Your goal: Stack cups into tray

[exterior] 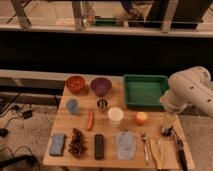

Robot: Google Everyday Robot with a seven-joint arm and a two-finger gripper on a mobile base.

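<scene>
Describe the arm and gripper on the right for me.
The arm is thick, rounded and off-white, with smooth bulging joints. The gripper, over the table's right edge, is narrower and pale with yellowish, see-through fingers. No cables show, but small dark dots mark the arm.
</scene>
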